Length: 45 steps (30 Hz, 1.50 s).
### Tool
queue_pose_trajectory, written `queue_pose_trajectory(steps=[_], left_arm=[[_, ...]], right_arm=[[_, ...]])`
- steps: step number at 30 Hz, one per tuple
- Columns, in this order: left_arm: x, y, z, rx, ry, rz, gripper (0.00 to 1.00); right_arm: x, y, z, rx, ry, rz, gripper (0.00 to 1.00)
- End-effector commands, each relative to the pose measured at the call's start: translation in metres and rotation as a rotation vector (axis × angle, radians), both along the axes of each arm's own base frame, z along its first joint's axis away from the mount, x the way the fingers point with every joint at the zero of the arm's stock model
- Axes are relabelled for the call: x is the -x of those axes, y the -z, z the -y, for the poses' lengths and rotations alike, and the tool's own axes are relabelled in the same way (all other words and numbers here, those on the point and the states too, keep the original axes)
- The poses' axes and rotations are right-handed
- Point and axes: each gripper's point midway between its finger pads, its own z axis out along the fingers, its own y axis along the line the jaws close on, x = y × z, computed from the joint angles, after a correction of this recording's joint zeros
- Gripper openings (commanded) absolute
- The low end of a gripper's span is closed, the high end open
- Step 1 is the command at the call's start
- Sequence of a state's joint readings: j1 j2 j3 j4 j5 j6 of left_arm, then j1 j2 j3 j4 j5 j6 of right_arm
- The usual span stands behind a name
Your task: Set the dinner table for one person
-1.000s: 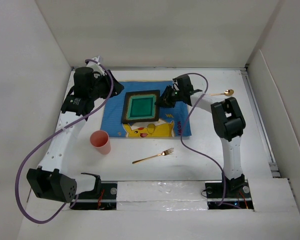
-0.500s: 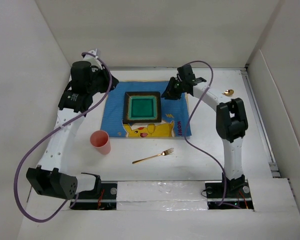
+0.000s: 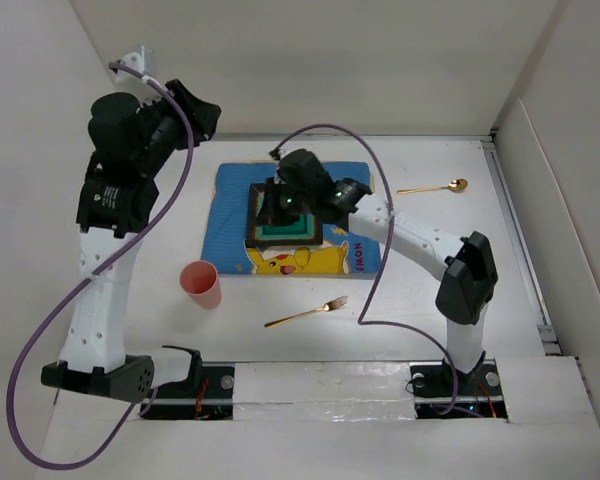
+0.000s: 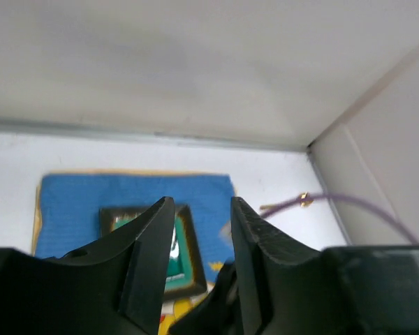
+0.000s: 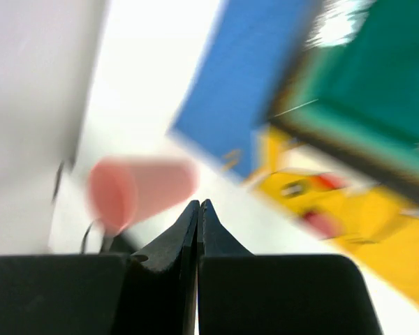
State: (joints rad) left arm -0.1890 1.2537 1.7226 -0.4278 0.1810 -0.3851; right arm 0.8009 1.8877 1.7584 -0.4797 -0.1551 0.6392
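Observation:
The dinner table (image 3: 430, 290) is a white top. A blue cartoon mat (image 3: 230, 210) lies at its back middle with a square green plate (image 3: 280, 230) with a dark rim on it. My right gripper (image 3: 277, 205) hovers over the plate, shut and empty; its wrist view shows the shut gripper (image 5: 198, 202), the plate (image 5: 377, 84) and a blurred pink cup (image 5: 140, 188). My left gripper (image 3: 202, 112) is raised high at the back left, open and empty (image 4: 201, 202), looking down on the mat (image 4: 91, 192) and plate (image 4: 108, 216).
The pink cup (image 3: 202, 285) stands left of the mat's front corner. A gold fork (image 3: 308, 313) lies in front of the mat. A gold spoon (image 3: 435, 187) lies at the back right. White walls enclose the table on three sides.
My left arm has risen up and back to the left, away from the mat. My right gripper has swung from the plate's right side to above the plate, pointing left.

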Motion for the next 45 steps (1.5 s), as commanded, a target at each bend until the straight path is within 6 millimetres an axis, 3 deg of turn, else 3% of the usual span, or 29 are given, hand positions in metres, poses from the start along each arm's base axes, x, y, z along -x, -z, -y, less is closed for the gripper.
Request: queue_pose_trajectory(steps=[1,3,4,6,7,8,10,12,14,15,21,24,25,26,28,29,31,32,34,35,36,38,39,40,42,43,45], left_arm=[[0.040,-0.085,-0.013,0.064,-0.040,0.216,0.35],[0.047,-0.098,-0.012,0.079,-0.027,0.244,0.36],[0.051,-0.104,-0.009,0.092,-0.007,0.258,0.36],[0.055,-0.107,-0.006,0.103,0.016,0.265,0.36],[0.055,-0.105,-0.003,0.103,0.029,0.258,0.37],[0.055,-0.105,-0.003,0.108,0.033,0.261,0.37],[0.054,-0.099,-0.002,0.105,0.037,0.248,0.37],[0.054,-0.097,-0.001,0.104,0.043,0.244,0.37],[0.053,-0.093,0.001,0.101,0.052,0.237,0.37],[0.054,-0.092,0.002,0.102,0.057,0.236,0.37],[0.051,-0.076,0.006,0.089,0.072,0.204,0.37],[0.049,-0.069,0.006,0.080,0.069,0.190,0.37],[0.048,-0.065,0.006,0.077,0.069,0.181,0.37],[0.048,-0.064,0.006,0.074,0.069,0.181,0.37],[0.048,-0.060,0.006,0.068,0.069,0.174,0.37],[0.047,-0.060,0.006,0.064,0.067,0.174,0.37],[0.046,-0.057,0.005,0.060,0.065,0.169,0.37],[0.045,-0.055,0.006,0.056,0.065,0.162,0.37],[0.044,-0.049,0.006,0.051,0.068,0.151,0.37],[0.043,-0.047,0.006,0.050,0.068,0.148,0.37],[0.042,-0.044,0.007,0.048,0.070,0.143,0.37],[0.040,-0.036,0.008,0.045,0.077,0.126,0.37],[0.040,-0.032,0.011,0.049,0.089,0.116,0.37],[0.039,-0.029,0.012,0.052,0.094,0.114,0.37],[0.038,-0.024,0.013,0.053,0.098,0.105,0.36],[0.035,-0.019,0.015,0.055,0.105,0.092,0.37],[0.033,-0.015,0.016,0.054,0.108,0.084,0.36]], right_arm=[[0.020,-0.029,-0.035,-0.024,-0.052,0.083,0.06],[0.031,-0.040,-0.052,-0.022,-0.091,0.098,0.22],[0.042,-0.025,-0.067,0.004,-0.124,0.083,0.38],[0.054,-0.017,-0.079,0.034,-0.162,0.077,0.50],[0.056,-0.028,-0.088,0.019,-0.172,0.093,0.55],[0.066,-0.010,-0.100,0.050,-0.197,0.076,0.56],[0.071,-0.007,-0.109,0.069,-0.200,0.089,0.58],[0.073,0.017,-0.115,0.124,-0.202,0.067,0.58],[0.075,0.020,-0.121,0.136,-0.202,0.076,0.58],[0.080,0.031,-0.125,0.156,-0.214,0.064,0.58],[0.089,0.049,-0.135,0.175,-0.228,0.041,0.50],[0.089,0.057,-0.137,0.176,-0.215,0.019,0.37],[0.094,0.056,-0.139,0.172,-0.220,0.017,0.14],[0.089,0.052,-0.138,0.168,-0.188,0.030,0.05],[0.084,0.042,-0.136,0.153,-0.155,0.054,0.00],[0.082,0.020,-0.136,0.107,-0.138,0.083,0.00],[0.070,0.003,-0.127,0.081,-0.099,0.100,0.00],[0.054,-0.017,-0.115,0.051,-0.062,0.111,0.00],[0.034,-0.035,-0.095,0.034,-0.006,0.133,0.00],[0.024,-0.050,-0.079,0.019,0.025,0.151,0.00],[-0.003,-0.056,-0.056,0.018,0.087,0.158,0.00],[-0.029,-0.052,-0.023,0.041,0.151,0.150,0.00],[-0.040,-0.063,-0.005,0.029,0.186,0.158,0.00],[-0.066,-0.060,0.027,0.040,0.250,0.156,0.00],[-0.091,-0.055,0.060,0.064,0.318,0.153,0.00],[-0.114,-0.053,0.092,0.082,0.387,0.152,0.00],[-0.131,-0.049,0.124,0.119,0.444,0.151,0.00]])
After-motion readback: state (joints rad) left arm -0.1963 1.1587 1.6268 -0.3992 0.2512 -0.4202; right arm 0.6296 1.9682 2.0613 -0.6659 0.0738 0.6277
